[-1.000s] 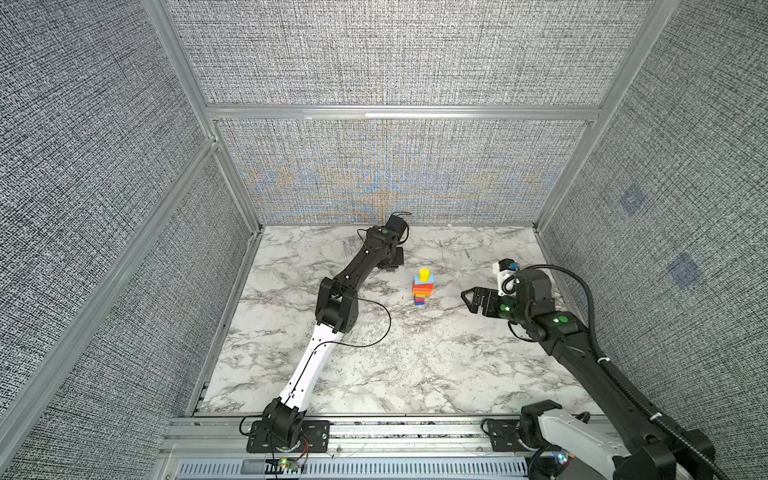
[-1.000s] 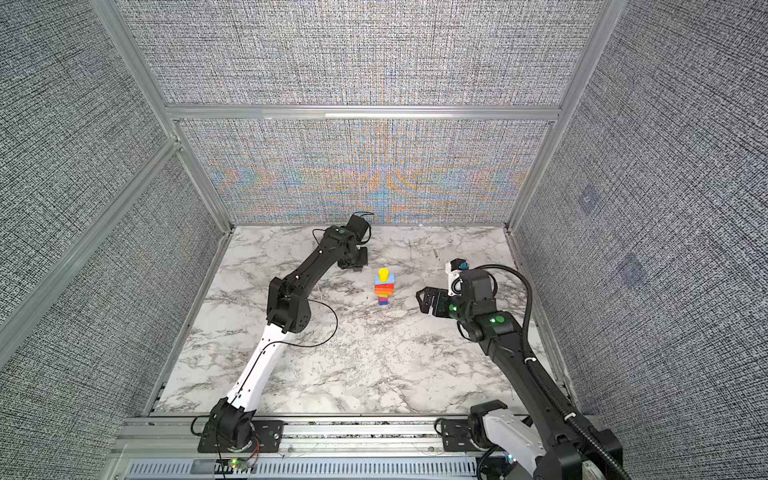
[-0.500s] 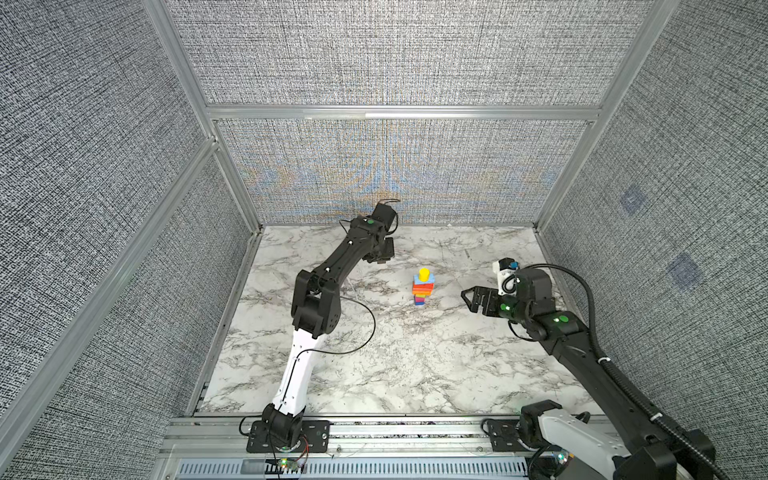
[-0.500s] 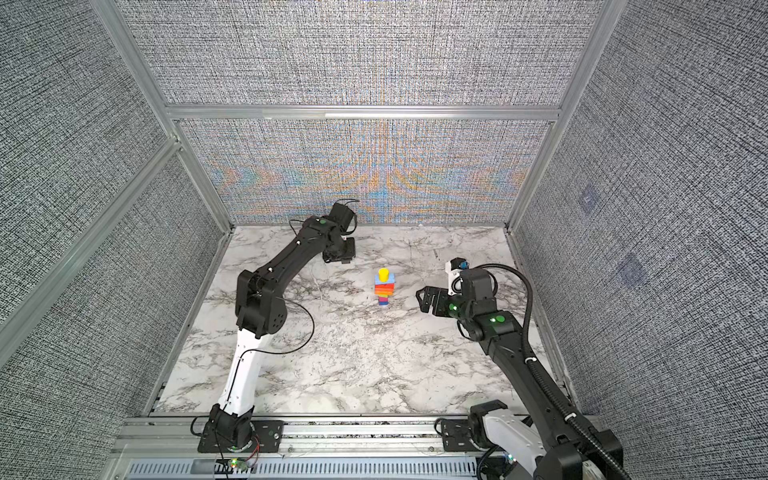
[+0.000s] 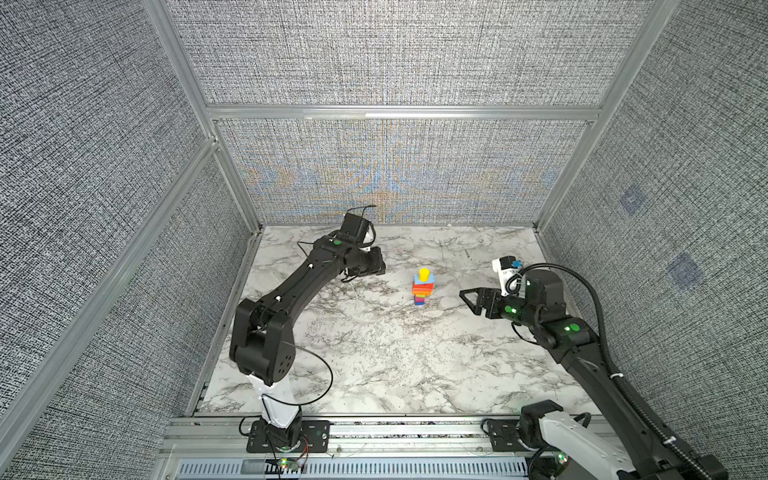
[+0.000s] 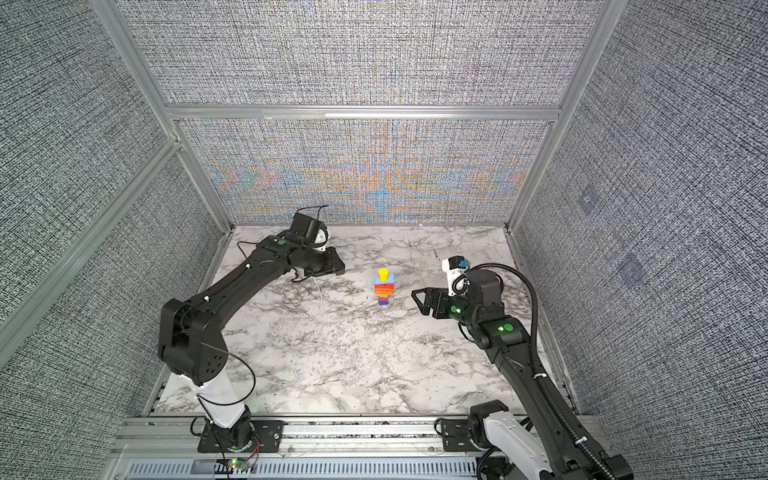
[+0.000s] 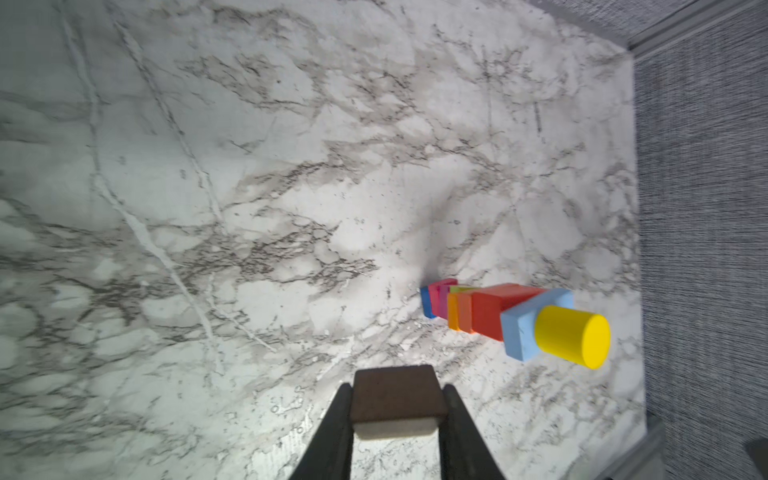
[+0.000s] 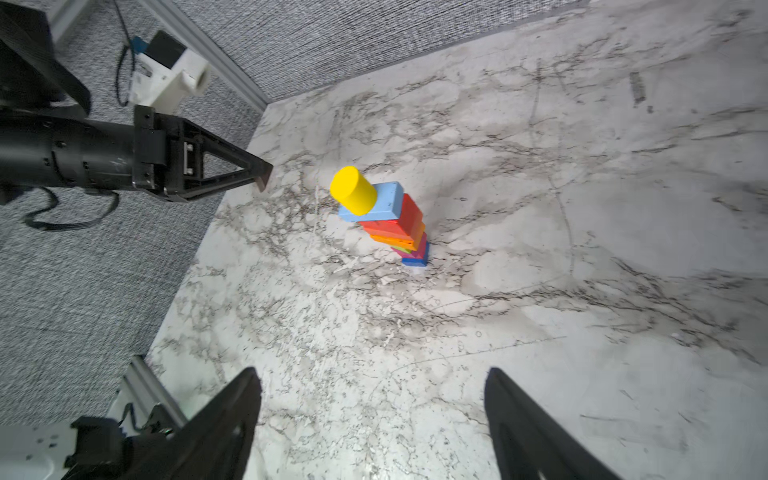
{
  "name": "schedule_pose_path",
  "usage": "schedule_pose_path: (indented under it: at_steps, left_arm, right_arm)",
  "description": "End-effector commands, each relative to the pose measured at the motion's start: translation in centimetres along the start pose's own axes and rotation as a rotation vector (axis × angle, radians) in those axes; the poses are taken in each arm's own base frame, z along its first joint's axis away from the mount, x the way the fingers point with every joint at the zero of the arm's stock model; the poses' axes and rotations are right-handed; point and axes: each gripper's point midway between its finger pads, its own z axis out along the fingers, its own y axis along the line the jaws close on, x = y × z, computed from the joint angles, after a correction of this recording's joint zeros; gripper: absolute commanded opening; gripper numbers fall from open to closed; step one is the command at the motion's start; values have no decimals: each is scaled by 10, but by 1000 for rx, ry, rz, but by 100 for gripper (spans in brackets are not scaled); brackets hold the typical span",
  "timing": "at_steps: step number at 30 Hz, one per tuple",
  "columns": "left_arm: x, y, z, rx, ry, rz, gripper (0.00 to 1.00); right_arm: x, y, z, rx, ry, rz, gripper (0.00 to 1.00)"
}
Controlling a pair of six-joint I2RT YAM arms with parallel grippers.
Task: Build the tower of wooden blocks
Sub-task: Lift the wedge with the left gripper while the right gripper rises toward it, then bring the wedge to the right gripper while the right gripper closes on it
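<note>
The tower (image 5: 424, 289) stands on the table (image 5: 374, 353) between the left hand (image 5: 379, 266), a cube (image 7: 397, 397) in it, and the right hand (image 5: 467, 297).

A white, grey-veined marble counter (image 5: 374, 357) is enclosed by grey woven wall panels (image 5: 395, 54), which are framed in aluminium bars (image 5: 399, 113).

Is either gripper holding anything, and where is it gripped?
The left gripper pinches the dark brown cube by two opposite side faces. The right gripper is open, empty.

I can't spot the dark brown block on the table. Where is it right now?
The dark brown block is clamped in the left gripper, which in a top view is left of the tower.
</note>
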Motion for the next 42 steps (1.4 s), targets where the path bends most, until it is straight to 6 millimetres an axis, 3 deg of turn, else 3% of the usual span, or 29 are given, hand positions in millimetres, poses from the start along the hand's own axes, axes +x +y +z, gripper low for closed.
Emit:
schedule_pose_path:
  at_steps: [1,5,9,16,19,27,42]
  left_arm:
    - [-8,-47,-13,307,-60,56,8]
    - [-11,-67,-26,532,-81,75,8]
    - [-16,-83,-46,650,-107,106,8]
    - [-31,-114,-86,865,-162,144,8]
    - [-37,-125,-96,949,-173,151,8]
    - [-43,-142,-110,1088,-134,177,8]
    - [-46,-144,-107,1128,-118,175,7]
  right_arm:
    - [-11,36,-1,-194,-17,-17,78]
    - [-27,61,3,-320,-17,-18,75]
    - [-42,80,9,-393,1,-50,72]
    - [-76,105,26,-527,-2,-43,63]
    - [-88,114,35,-581,-6,-36,63]
    - [-107,129,57,-656,14,-55,65]
    - [-128,136,79,-723,18,-19,59]
